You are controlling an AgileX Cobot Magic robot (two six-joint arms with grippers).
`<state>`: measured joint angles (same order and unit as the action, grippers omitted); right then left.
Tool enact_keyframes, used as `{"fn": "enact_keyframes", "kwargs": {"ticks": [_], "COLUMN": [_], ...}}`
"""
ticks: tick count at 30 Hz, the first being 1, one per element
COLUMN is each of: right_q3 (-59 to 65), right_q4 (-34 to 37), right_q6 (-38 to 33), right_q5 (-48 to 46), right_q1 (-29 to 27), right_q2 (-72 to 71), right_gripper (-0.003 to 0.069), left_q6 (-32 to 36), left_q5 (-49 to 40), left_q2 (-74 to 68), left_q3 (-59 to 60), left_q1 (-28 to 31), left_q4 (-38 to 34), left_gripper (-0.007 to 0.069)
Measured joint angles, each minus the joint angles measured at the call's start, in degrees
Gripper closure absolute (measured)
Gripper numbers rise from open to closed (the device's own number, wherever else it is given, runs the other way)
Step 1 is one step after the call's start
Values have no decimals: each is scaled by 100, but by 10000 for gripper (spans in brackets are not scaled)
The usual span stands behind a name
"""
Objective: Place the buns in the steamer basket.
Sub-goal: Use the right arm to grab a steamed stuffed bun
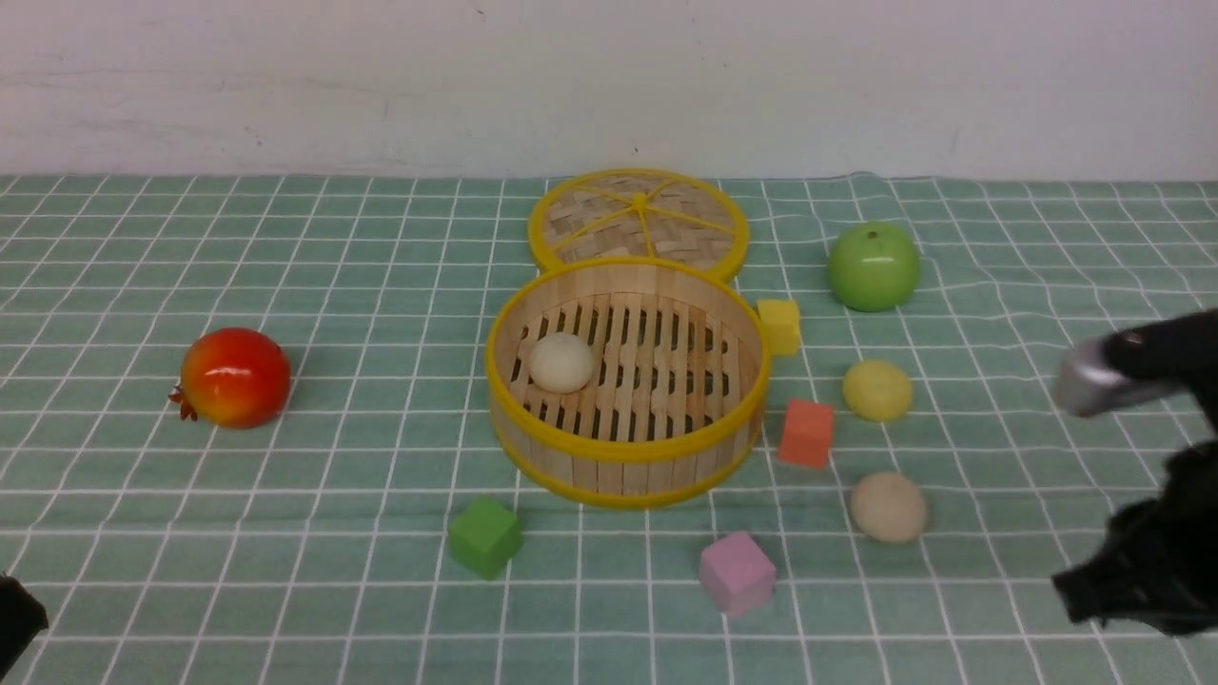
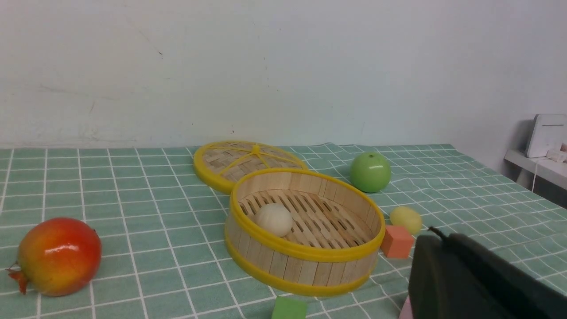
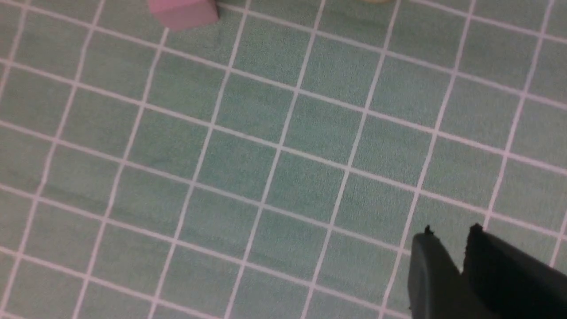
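Note:
The steamer basket (image 1: 623,452) stands mid-table with one cream-white bun (image 1: 561,362) on its slatted floor, also seen in the left wrist view (image 2: 274,219). To the basket's right, a pale yellow bun (image 1: 876,390) and a beige-white bun (image 1: 888,507) lie on the cloth. My right arm (image 1: 1151,561) hangs at the right edge, apart from both. In the right wrist view, my right gripper (image 3: 451,232) shows a narrow gap over bare cloth with nothing in it. My left gripper (image 2: 436,232) is shut and empty, raised at the front left (image 1: 14,614).
The woven lid (image 1: 638,221) lies behind the basket. A green apple (image 1: 873,266) sits back right and a red pomegranate (image 1: 234,377) to the left. Yellow (image 1: 780,325), orange (image 1: 807,433), green (image 1: 485,536) and pink (image 1: 736,573) cubes ring the basket.

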<state>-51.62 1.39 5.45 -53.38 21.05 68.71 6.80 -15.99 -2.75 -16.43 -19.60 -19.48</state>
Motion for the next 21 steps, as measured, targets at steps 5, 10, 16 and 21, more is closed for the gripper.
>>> {"fn": "enact_keyframes", "kwargs": {"ticks": [5,10,16,21], "right_q3": [-862,-1536,-2029,-2097], "right_q4": [-6,172,303,438], "right_q6": [-194,-241,-249,-255], "right_q5": [194,373,616,1116], "right_q1": [-72,-337,-413,-559], "right_q2": [1420,2475,3289,3648], "right_gripper": [533,510,415,363], "left_q6": [0,0,0,0], "left_q5": [0,0,0,0], "left_q2": [0,0,0,0], "left_q3": [0,0,0,0], "left_q1": [0,0,0,0], "left_q4": [0,0,0,0], "left_gripper": [638,638,634,634]}}
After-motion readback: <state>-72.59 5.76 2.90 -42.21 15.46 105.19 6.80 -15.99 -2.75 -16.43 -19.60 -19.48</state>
